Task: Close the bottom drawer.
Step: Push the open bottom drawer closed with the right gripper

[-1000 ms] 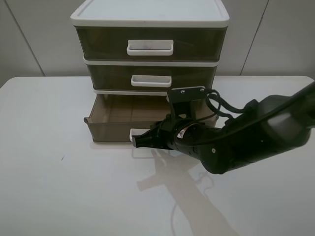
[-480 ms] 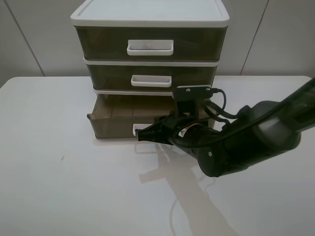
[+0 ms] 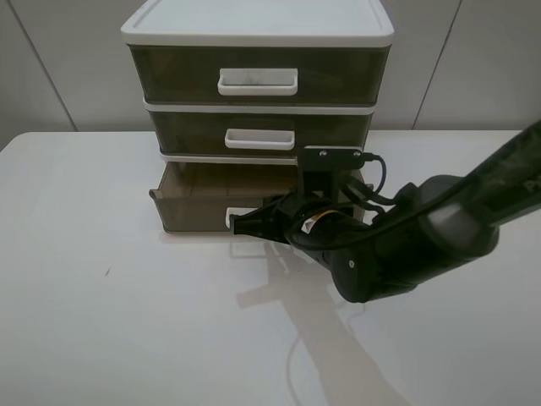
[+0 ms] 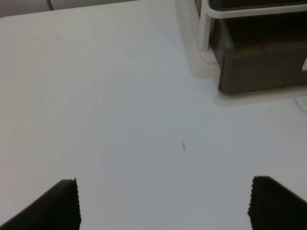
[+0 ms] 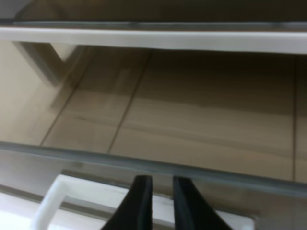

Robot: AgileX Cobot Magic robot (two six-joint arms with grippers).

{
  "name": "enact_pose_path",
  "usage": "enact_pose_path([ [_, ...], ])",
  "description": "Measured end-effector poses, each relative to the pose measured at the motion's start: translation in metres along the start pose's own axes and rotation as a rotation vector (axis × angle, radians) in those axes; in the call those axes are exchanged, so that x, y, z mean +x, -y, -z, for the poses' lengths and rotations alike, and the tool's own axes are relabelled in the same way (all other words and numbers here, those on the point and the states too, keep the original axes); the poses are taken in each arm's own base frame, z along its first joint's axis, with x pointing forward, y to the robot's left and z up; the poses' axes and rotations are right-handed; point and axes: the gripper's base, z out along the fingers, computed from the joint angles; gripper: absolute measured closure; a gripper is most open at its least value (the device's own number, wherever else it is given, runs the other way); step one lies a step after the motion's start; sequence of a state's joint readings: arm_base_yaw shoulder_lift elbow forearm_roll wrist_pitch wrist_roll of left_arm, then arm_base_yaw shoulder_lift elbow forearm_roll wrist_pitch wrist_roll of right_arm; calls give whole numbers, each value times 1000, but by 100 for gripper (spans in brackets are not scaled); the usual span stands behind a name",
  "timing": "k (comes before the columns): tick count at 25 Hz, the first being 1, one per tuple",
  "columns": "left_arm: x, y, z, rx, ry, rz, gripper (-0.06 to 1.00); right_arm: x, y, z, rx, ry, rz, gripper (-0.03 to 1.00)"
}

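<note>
Right gripper (image 5: pixel 162 203), fingers nearly closed, at the white handle (image 5: pixel 91 189) of the bottom drawer (image 3: pixel 199 216), which juts partway out of the lowest tier; left gripper (image 4: pixel 165 203) wide over the table (image 4: pixel 120 96); risk: tips ride over the rim, or an off-centre push jams it.

Bottom drawer (image 3: pixel 190 211) sits further in vs 1 s ago: front edge is higher in the frame, closer under the unit (image 3: pixel 254 110), w/ less of the drawer floor showing. Left front corner shifts a bit right & up. White handle (image 3: pixel 240 217) goes up w/ it. R arm (image 3: pixel 406 245) is further in too, its jaws higher at mid-frame, against the drawer front. Arm's shadow (image 3: pixel 258 296) on the tabletop (image 3: pixel 110 330) creeps up toward the drawer.
</note>
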State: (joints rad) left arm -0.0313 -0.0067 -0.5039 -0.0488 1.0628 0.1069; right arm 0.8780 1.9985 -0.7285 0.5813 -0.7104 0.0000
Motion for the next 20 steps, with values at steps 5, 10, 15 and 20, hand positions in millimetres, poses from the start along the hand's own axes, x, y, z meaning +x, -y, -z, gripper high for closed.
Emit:
enact_pose_path([
  [5, 0, 0, 0, 0, 0, 0, 23, -1, -8, -10, -12, 10, -3, 95],
  [10, 0, 0, 0, 0, 0, 0, 23, 1, -10, -15, -14, 26, 2, 95],
  [15, 0, 0, 0, 0, 0, 0, 23, 5, -8, -20, -2, 63, 14, 95],
  [20, 0, 0, 0, 0, 0, 0, 23, 4, -7, -20, 7, 83, 7, 95],
])
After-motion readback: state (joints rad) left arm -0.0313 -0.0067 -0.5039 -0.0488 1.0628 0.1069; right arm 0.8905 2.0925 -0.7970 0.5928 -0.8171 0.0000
